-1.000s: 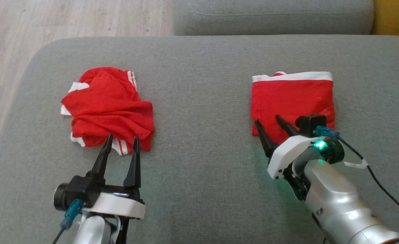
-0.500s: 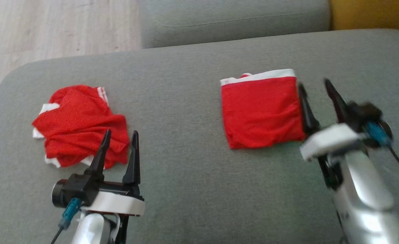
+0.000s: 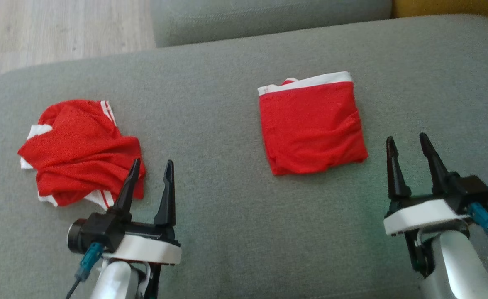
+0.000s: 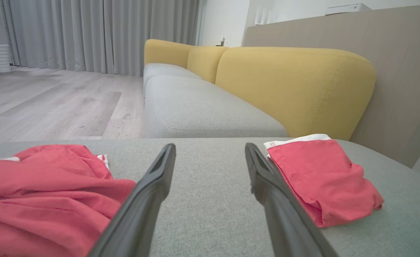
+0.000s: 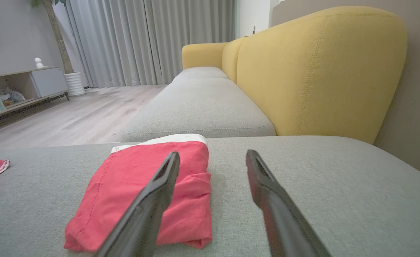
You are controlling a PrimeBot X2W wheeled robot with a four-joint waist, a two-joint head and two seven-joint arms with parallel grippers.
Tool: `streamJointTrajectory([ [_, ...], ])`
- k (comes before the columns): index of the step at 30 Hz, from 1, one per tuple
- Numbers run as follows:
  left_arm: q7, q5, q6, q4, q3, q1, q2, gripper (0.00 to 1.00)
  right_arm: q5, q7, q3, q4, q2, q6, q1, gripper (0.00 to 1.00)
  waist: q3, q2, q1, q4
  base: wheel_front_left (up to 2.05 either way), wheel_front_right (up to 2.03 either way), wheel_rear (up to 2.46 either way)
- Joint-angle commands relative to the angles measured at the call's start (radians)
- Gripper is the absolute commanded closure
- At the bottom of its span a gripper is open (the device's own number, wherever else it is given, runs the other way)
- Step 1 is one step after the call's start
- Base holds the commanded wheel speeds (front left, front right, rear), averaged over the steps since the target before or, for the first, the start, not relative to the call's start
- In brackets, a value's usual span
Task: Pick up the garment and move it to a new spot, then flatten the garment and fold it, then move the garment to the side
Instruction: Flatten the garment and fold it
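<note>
We work over a broad grey seat cushion (image 3: pixel 235 216) that runs under and beyond both pairs of jaws. A yellow backrest (image 5: pixel 317 67) rises past the fingertips, ahead and to the right in both wrist views.

The crumpled red garment (image 3: pixel 78 151), with white stripes at its hems, lies in a heap ahead of our left jaws and off to their left. Its near edge comes right up beside the left finger; we cannot tell whether they touch.

The folded red garment (image 3: pixel 310 128) is a flat, squarish packet with its white waistband on the side farthest from the jaws. It lies ahead and to the left of our right jaws, apart from their tips, and well to the right of our left jaws.

Our left gripper (image 3: pixel 152 162) has its jaws spread wide, with bare cushion in the gap. Our right gripper (image 3: pixel 406 138) also has its jaws wide apart, clasping nothing.
</note>
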Motion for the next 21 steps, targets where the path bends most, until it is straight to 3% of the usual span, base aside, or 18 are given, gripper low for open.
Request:
streamJointTrajectory([
  [1,-0.005,-0.001,0.0,-0.036,0.022,-0.037,0.003,0.0,-0.006,-0.011,0.027,-0.036,-0.001,-0.003,-0.055,1.0,0.026,0.0,0.0,0.017,0.0,0.0,0.0],
  [6,-0.005,0.007,-0.008,-0.035,0.007,-0.074,0.003,0.0,-0.035,-0.011,0.003,-0.006,-0.001,-0.003,-0.147,1.0,0.098,0.0,0.0,0.065,0.0,0.0,0.0],
  [14,-0.005,0.004,-0.019,-0.029,-0.02,-0.131,0.003,0.0,-0.085,0.027,-0.04,0.143,-0.001,-0.003,-0.324,1.0,0.196,0.0,0.0,0.143,0.0,0.0,0.0],
  [21,-0.005,-0.005,-0.023,-0.022,-0.032,-0.164,0.003,0.0,-0.182,0.071,-0.172,0.439,-0.004,-0.003,-0.49,1.0,0.242,0.0,0.0,0.198,0.0,0.0,0.0],
])
